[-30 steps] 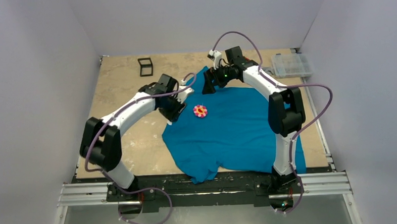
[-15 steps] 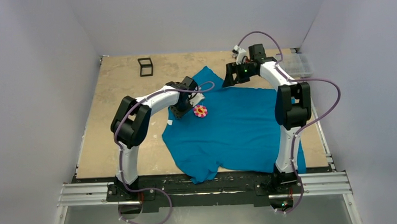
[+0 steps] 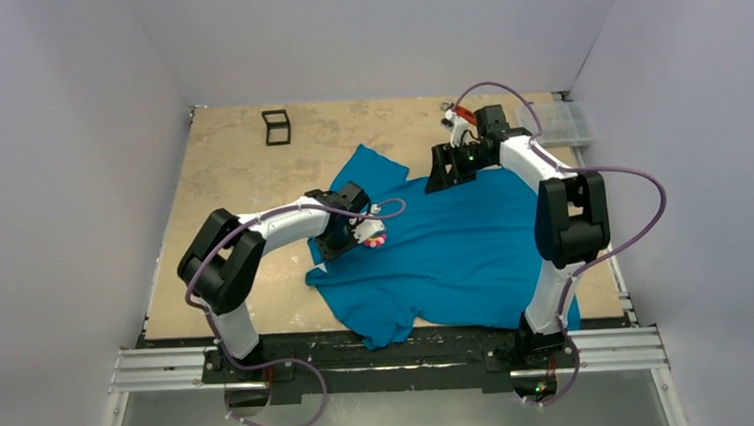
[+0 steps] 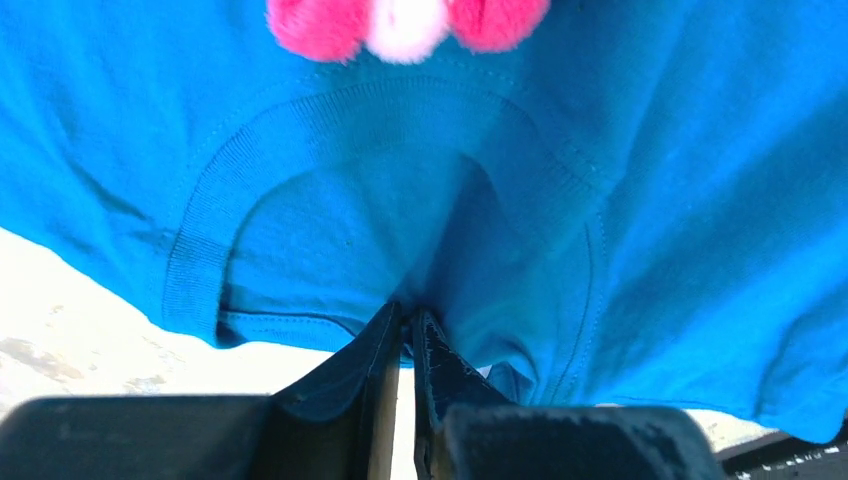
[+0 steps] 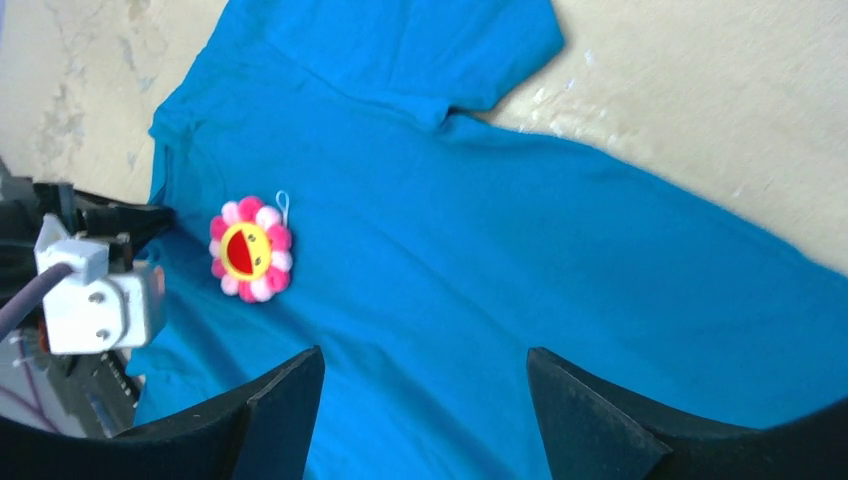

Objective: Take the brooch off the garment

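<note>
Two pincers working: left gripper (image 4: 405, 328) clenched on the shirt (image 4: 650, 250) collar, brooch (image 4: 405, 22) just beyond its tips. It has dragged both nearer since half a second ago (sleeve too). Right gripper (image 5: 425, 395) hovers, spread wide.

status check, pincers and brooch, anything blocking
Left pincer shut on the garment at the collar. Right pincer open, hovering, empty. Brooch on the garment, ungripped. Left arm's white block close beside it, could crowd the right's approach.
</note>
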`<state>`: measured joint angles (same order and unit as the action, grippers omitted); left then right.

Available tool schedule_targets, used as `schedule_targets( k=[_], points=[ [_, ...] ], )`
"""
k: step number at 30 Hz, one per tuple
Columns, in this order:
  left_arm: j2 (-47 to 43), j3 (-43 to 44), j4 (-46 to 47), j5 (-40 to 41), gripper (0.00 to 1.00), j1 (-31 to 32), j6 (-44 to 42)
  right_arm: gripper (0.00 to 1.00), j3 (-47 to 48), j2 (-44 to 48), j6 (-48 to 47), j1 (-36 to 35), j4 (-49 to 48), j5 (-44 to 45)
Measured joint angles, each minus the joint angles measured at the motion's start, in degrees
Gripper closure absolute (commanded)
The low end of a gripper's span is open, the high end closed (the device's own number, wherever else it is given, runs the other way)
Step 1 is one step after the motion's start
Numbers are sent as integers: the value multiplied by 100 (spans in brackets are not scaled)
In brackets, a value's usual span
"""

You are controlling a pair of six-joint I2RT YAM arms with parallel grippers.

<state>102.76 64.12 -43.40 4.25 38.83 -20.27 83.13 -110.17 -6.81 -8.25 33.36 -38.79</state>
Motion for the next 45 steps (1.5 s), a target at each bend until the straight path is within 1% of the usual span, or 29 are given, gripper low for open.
schedule_targets(
  k=[1,2,5,6,7,9,12,14,17,21,23,26,32,36,39,41,43,45],
  points=[
    [-72,-76,-9,-39,87,-2,-9,24,-129,103,-11,0,7,-31],
    [-131,-131,-37,-92,81,-9,-15,25,-269,210,-20,0,7,-83],
    [-332,-186,-258,-579,59,-114,22,28,-581,468,-15,-33,2,-208],
    [-424,-162,-308,-820,56,-205,83,30,-682,544,7,-55,-15,-262],
    [-535,-107,-374,-1058,55,-308,166,32,-776,614,37,-92,-39,-302],
    [-793,90,-369,-1436,54,-496,348,37,-931,708,155,-210,-122,-431],
    [-1130,295,111,-1788,54,-603,634,43,-1075,717,426,-385,-363,-603],
    [-1191,426,358,-2070,54,-603,848,46,-1156,717,654,-485,-514,-728],
    [-896,730,509,-2446,53,-603,1325,48,-1182,688,938,-634,-756,-817],
    [-393,717,922,-2874,50,-763,2162,59,-1196,581,1244,-863,-1137,-874],
    [-286,597,994,-2983,48,-850,2457,66,-1250,507,1408,-992,-1355,-881],
    [-258,461,1073,-3130,47,-942,2833,73,-1331,354,1585,-1185,-1563,-885],
    [-120,345,1307,-3377,44,-1036,3320,78,-1335,-52,1672,-1515,-1731,-898],
    [116,348,1327,-3453,44,-1069,3449,78,-1335,-326,1685,-1611,-1746,-901],
    [94,310,1377,-3405,45,-1069,3418,78,-1335,-459,1685,-1609,-1751,-901],
    [-197,76,1648,-3241,46,-1064,3257,78,-1335,-501,1687,-1606,-1751,-901],
    [-686,-254,1871,-3001,48,-1029,2953,78,-1331,-507,1685,-1606,-1749,-905],
    [-1307,-610,2107,-2649,50,-909,2380,78,-1311,-507,1685,-1606,-1749,-927]
  ],
)
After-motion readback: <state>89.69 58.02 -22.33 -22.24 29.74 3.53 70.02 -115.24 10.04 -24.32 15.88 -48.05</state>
